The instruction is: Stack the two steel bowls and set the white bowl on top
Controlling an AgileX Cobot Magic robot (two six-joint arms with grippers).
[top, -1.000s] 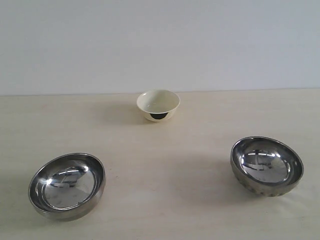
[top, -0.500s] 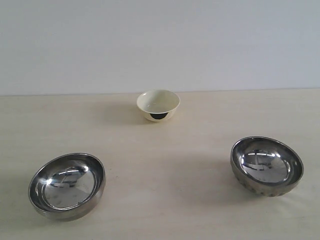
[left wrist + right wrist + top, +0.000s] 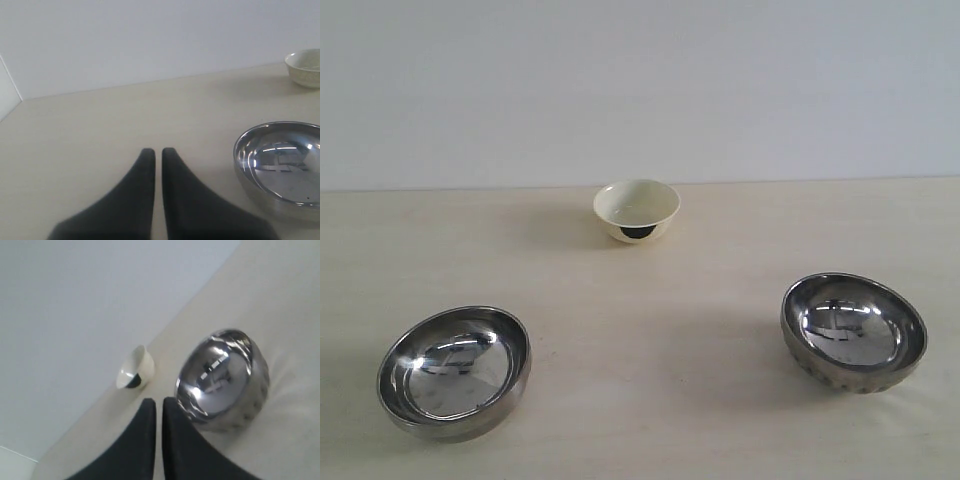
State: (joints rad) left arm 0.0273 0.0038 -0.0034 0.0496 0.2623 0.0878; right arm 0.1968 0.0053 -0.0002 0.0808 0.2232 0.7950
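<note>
Two shiny steel bowls rest apart on the pale table: one at front left (image 3: 454, 371), one at front right (image 3: 854, 331). The small white bowl (image 3: 636, 210) stands at the back centre, upright, with a dark patch on its side. Neither arm appears in the exterior view. In the left wrist view my left gripper (image 3: 158, 151) is shut and empty, with the left steel bowl (image 3: 282, 165) beside it and the white bowl (image 3: 305, 67) far off. My right gripper (image 3: 159, 401) is shut and empty too, close by the right steel bowl (image 3: 223, 381); the white bowl (image 3: 135, 368) lies beyond.
The beige table (image 3: 650, 300) meets a plain white wall at the back. A table corner edge (image 3: 11, 110) shows in the left wrist view.
</note>
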